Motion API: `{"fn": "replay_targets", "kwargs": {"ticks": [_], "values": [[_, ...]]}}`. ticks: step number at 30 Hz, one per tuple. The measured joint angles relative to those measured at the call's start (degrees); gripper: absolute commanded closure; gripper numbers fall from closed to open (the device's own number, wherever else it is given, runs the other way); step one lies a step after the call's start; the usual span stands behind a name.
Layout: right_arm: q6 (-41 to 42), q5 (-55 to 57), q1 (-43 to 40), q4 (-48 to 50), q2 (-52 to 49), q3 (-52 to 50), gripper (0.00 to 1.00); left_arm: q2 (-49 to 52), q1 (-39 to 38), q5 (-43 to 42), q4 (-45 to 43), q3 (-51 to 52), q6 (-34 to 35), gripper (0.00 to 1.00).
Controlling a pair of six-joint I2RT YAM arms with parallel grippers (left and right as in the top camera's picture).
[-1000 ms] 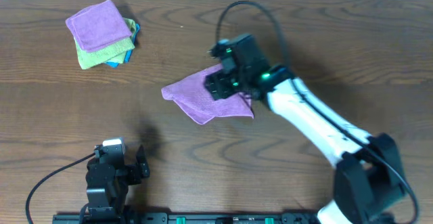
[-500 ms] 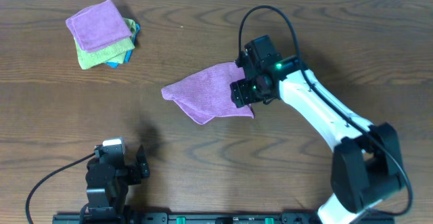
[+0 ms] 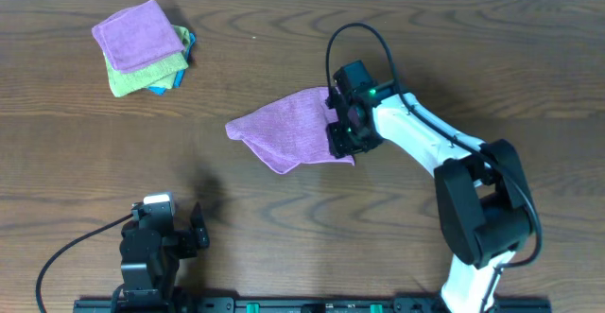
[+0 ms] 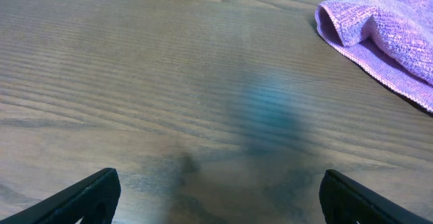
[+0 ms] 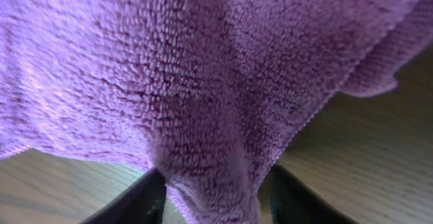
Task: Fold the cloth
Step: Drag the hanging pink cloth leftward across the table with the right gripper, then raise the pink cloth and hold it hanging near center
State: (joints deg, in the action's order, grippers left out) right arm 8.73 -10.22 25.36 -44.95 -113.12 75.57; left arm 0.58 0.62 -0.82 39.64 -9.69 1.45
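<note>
Moved since a second ago: our right hand (image 3: 342, 129) has travelled right across the cloth (image 3: 284, 129), from over its middle to its right edge, and has come down onto it. The cloth's outline and our left hand (image 4: 220, 200) are unchanged.
Cloth position: it lies mid-worktop, a little left of centre, spread out but askew, with its left corner rumpled over itself.
Right hand state: it has narrowed onto a raised ridge of terry. In the wrist view the purple pile fills the gap between both fingers (image 5: 139, 198), so we read this as a pinch on the cloth.
Why that edge: we judge that gripping at the right border gives us a free flap to carry leftward over the rest, which makes the fold.
Left hand state: its fingers are spread wide and hold nothing. It is parked at the near left of the worktop (image 3: 454, 29), well apart from the cloth and out of the right arm's path.
Spare stack (image 3: 142, 53): lilac, green and blue cloths are piled at the far left, well apart and not involved.
Risk: the pinch may gather both layers, or drag the whole cloth instead of lifting the flap.
</note>
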Motion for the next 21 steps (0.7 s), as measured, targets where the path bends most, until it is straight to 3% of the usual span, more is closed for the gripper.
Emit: {"fn": "replay_targets", "kwargs": {"ticks": [1,8,21], "values": [[-0.22,-0.02,0.0,0.2,-0.11,0.0,0.99,0.0,0.0,0.0,0.0,0.0,0.0,0.05],[-0.92,0.0,0.0,5.44,0.52,-0.04,0.99,0.0,0.0,0.0,0.0,0.0,0.0,0.05],[-2.73,0.26,0.02,33.57,6.67,0.22,0.99,0.0,0.0,0.0,-0.02,0.0,0.0,0.05]]}}
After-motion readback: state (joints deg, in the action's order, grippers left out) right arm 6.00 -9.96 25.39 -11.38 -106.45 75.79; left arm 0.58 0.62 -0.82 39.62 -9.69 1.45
